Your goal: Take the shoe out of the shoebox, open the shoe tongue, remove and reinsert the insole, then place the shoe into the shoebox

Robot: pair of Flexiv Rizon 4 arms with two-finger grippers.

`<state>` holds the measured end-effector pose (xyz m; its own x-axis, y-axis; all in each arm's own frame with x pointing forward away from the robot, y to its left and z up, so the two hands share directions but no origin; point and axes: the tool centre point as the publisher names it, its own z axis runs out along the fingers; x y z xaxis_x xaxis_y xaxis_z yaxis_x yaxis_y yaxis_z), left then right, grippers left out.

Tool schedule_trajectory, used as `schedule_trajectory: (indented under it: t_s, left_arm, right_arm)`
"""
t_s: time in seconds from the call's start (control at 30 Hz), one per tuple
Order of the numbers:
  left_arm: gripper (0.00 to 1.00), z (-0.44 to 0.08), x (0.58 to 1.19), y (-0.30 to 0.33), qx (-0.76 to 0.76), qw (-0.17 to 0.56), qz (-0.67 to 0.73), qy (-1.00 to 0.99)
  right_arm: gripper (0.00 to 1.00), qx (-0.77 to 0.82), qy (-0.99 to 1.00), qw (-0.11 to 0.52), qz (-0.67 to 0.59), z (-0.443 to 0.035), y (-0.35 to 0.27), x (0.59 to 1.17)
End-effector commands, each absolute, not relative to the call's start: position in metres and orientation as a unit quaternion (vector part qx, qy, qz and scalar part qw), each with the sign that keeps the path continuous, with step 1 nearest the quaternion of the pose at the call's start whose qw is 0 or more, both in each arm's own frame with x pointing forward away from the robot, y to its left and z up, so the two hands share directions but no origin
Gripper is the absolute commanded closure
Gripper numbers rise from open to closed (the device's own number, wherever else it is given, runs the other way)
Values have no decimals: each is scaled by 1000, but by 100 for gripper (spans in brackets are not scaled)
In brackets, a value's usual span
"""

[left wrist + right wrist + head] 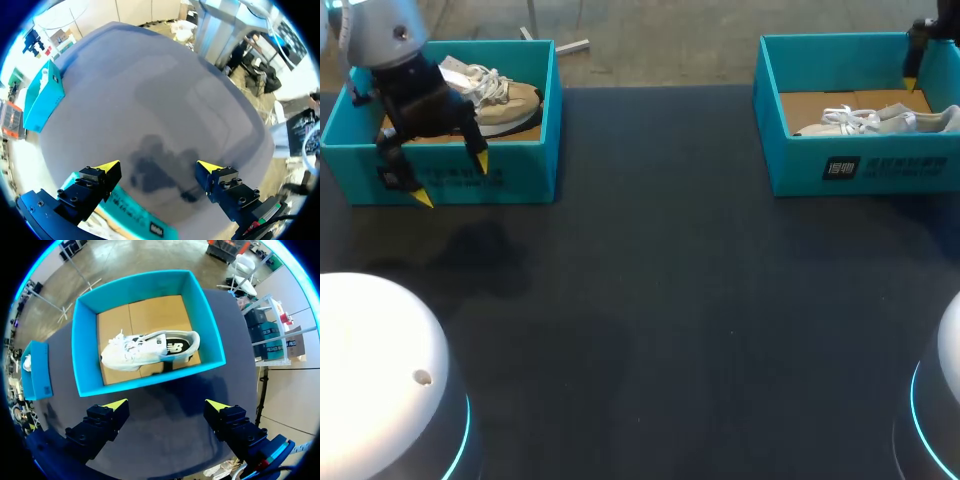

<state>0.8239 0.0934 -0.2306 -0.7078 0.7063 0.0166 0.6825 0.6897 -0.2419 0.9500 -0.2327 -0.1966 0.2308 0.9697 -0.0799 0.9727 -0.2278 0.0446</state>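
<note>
There are two blue boxes on the dark table (670, 300), well apart, and each has one shoe in it. The left shoebox (525, 178) sits at the far left side. A tan shoe (508, 100) with white laces rests inside it, with its toe near the box's right wall. The left gripper (451, 179) hangs over the front wall of this box. Its two yellow-tipped fingers are spread wide and nothing is between them. It does not touch the tan shoe. In the left wrist view, the blue edge of the box shows just under one finger, and bare table lies ahead. The right shoebox (84, 362) sits at the far right side. A white shoe (145, 349) lies on the brown floor of this box, and its toe points toward the middle of the table. The right gripper (166, 405) hangs up above this box. Its fingers are spread wide too, and it holds nothing. The white shoe is ahead of it, not between its fingers.
</note>
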Motion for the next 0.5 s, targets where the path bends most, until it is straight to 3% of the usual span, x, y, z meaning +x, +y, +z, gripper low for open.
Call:
schedule_trajectory:
  t_s: [0.03, 0.37, 0.5]
  left_arm:
    - [0, -219, 840, 107, -403, 56, 93, -909]
    - [0, -195, 885, 160, -544, -8, 28, -839]
    - [0, -194, 905, 171, -519, -7, 12, -855]
  right_arm:
    - [0, 784, 620, 43, -17, -197, -233, 950]
    - [0, 784, 620, 43, -17, -197, -233, 950]
    - [0, 784, 620, 43, -17, -197, -233, 950]
